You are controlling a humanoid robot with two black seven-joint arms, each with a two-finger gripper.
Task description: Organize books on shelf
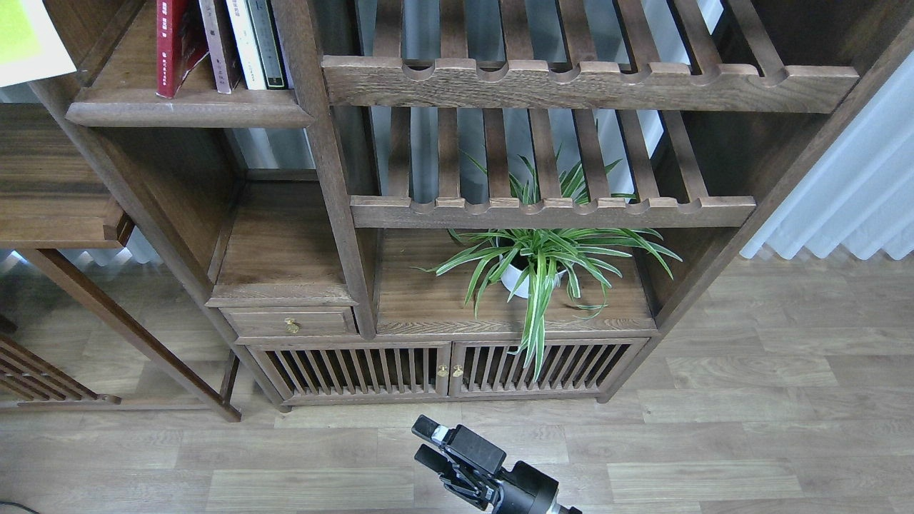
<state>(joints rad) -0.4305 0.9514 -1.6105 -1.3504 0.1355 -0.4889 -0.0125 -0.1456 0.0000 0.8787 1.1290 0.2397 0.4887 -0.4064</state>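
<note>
Only a corner of the yellow-green book (25,36) shows, at the top left edge, overlapping the bookcase's upper left side in view. What holds it is out of view, as is my left gripper. On the shelf a red book (171,46) leans next to a brownish-maroon book (218,43), then a thin white volume (245,43) and a dark-green one (268,43). My right gripper (427,442) is low at the bottom centre over the floor, fingers apart and empty.
Two slatted racks with scalloped rails (585,82) (550,210) fill the right of the bookcase. A potted spider plant (535,264) stands on the lower board. A dark wooden table (50,207) stands at the left. A white curtain (850,193) hangs at the right.
</note>
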